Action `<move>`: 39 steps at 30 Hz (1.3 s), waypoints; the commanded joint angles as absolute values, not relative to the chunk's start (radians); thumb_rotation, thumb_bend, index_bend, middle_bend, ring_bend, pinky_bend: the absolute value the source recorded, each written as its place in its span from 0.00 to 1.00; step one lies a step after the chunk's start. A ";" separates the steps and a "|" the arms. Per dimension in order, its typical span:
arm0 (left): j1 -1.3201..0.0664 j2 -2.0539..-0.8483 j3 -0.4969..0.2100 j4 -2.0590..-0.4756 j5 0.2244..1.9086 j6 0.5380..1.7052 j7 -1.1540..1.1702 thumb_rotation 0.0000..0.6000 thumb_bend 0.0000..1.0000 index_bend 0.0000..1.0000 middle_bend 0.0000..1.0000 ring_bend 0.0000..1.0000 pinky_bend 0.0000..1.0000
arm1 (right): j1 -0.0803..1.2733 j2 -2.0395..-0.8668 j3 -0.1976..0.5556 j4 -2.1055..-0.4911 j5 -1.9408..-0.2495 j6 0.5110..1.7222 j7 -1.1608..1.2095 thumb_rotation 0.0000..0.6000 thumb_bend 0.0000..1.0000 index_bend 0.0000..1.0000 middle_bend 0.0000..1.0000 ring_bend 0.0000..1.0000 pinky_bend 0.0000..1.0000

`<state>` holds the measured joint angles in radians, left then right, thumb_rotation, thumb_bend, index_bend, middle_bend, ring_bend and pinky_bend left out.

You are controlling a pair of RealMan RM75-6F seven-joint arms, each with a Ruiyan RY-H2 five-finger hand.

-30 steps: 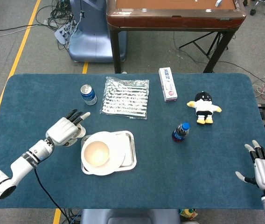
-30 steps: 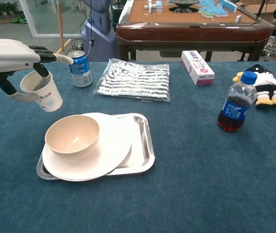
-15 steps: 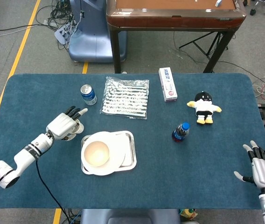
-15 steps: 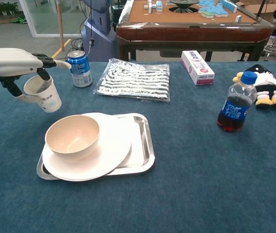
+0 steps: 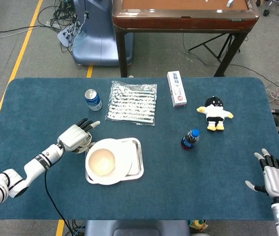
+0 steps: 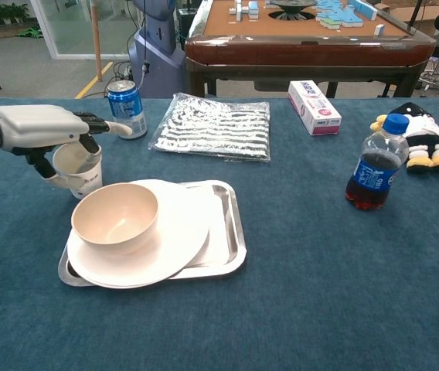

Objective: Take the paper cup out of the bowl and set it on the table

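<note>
While the left hand [image 6: 45, 126] clasps it, the paper cup [image 6: 79, 168] sits under the palm.
Fingers wrap its rim — the bowl [image 6: 115, 219] lies just right of the hand.

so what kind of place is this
Probably a robotics lab or test room, not a home: a mahjong-style game table stands behind the blue work table, loose cables trail over a concrete floor, and yellow floor tape marks the area.
</note>
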<state>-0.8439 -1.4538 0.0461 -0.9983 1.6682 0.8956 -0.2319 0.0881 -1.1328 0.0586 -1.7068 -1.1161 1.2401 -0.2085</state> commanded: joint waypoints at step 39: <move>-0.772 -1.182 0.022 -1.326 1.568 1.005 -0.049 1.00 0.32 0.20 0.00 0.00 0.00 | 0.075 -1.125 0.037 -1.739 -1.174 1.298 -0.212 1.00 0.24 0.00 0.00 0.00 0.00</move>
<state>-0.8016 -1.2346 0.0312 -1.2607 1.5940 0.9767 -0.0960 0.0765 -1.1260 0.0377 -1.7375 -1.1720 1.2962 -0.2136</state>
